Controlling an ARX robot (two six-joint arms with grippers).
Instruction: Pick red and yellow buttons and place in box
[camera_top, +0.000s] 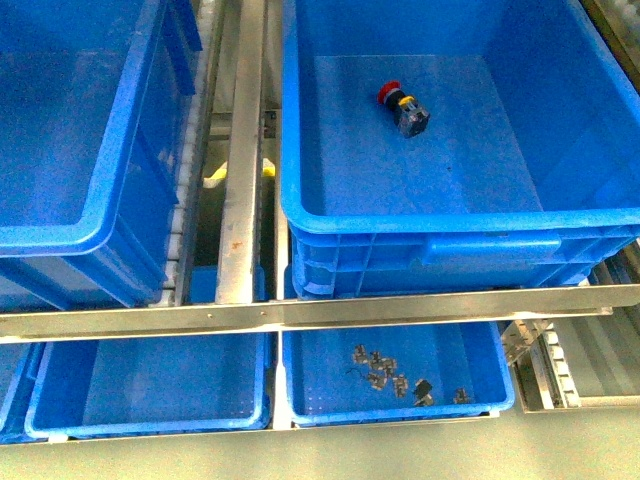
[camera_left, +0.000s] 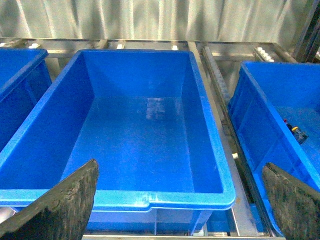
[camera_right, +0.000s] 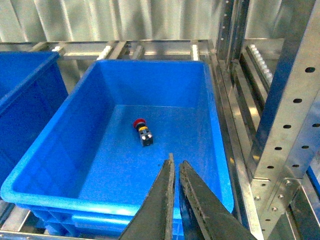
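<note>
One red button (camera_top: 403, 108) with a yellow band and a black body lies on its side on the floor of the right-hand deep blue box (camera_top: 450, 215). The right wrist view shows the same red button (camera_right: 142, 131) inside the box (camera_right: 75, 135), ahead of and below my right gripper (camera_right: 176, 162), which is shut on nothing above the box's near rim. My left gripper (camera_left: 178, 165) is open and empty, its fingers (camera_left: 60, 205) spread wide over the near rim of the other, empty crate (camera_left: 145, 130). The button (camera_left: 297, 132) peeks in at that view's edge. Neither arm appears in the front view.
An empty deep blue crate (camera_top: 60, 150) stands left of the box, with a metal roller track (camera_top: 240, 180) between them. Below a steel crossbar (camera_top: 300, 312) sit two shallow blue trays; the right one (camera_top: 320, 400) holds several small metal parts (camera_top: 385, 370). A perforated steel post (camera_right: 290, 115) rises beside the box.
</note>
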